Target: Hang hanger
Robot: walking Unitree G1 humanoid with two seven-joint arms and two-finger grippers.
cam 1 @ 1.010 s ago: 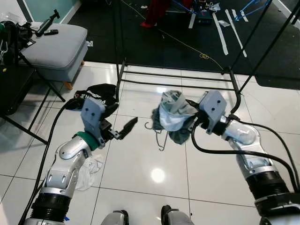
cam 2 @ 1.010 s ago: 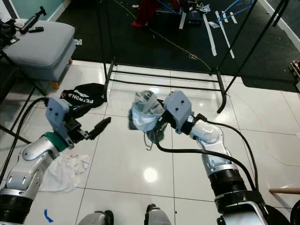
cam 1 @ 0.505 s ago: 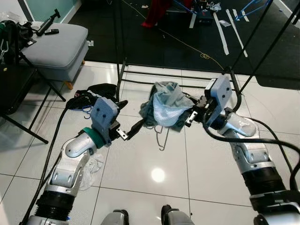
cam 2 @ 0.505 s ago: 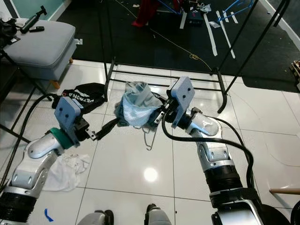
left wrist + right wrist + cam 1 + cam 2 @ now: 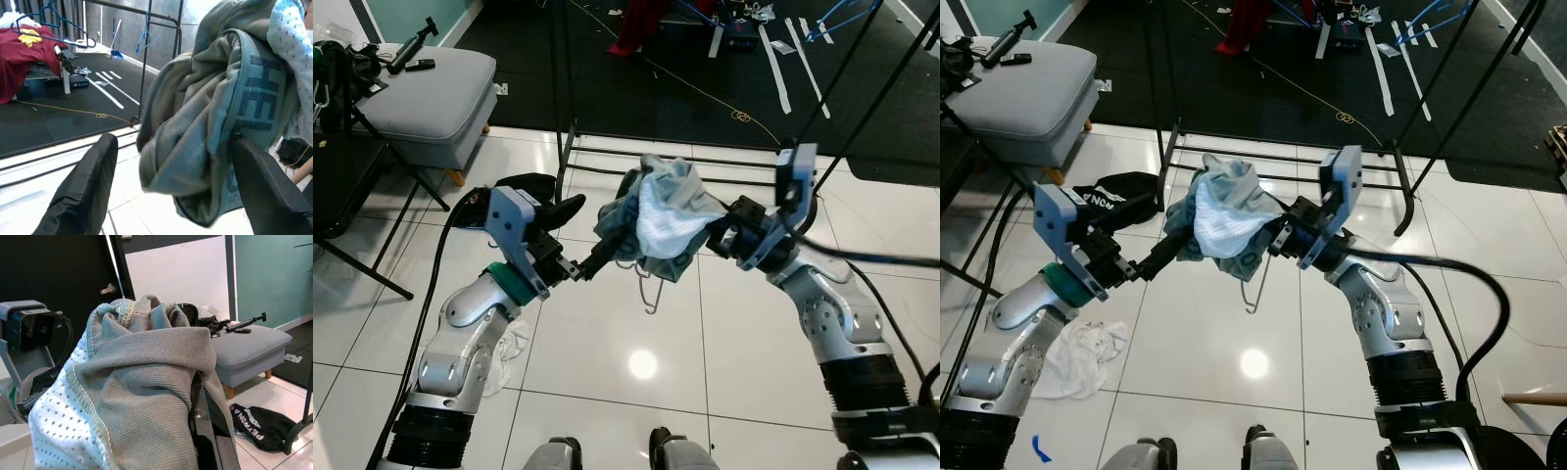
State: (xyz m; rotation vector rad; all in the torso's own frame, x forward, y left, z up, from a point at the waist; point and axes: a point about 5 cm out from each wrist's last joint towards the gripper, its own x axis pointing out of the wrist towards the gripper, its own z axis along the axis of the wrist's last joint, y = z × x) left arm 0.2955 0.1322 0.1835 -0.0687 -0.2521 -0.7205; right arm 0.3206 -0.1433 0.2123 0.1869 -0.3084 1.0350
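White capitals reading "PETRONA", seen upright from the robot's head and cut off at the edge, stand on the black garment (image 5: 257, 420) lying on the tiled floor; dark blue block letters, seemingly "HEL", run along a band of the grey-green garment (image 5: 230, 127); nothing else is legible.

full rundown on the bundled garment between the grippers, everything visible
The garment is a bunched grey-green knit with a white dotted mesh panel and a band bearing dark blue letters. It hangs in the air above the white tiled floor, in front of the black rack's lower bars. A thin wire hanger lies on the floor beneath it. The right gripper holds it from one side, fingers buried in cloth. The left gripper, fingers spread, reaches into its other edge.
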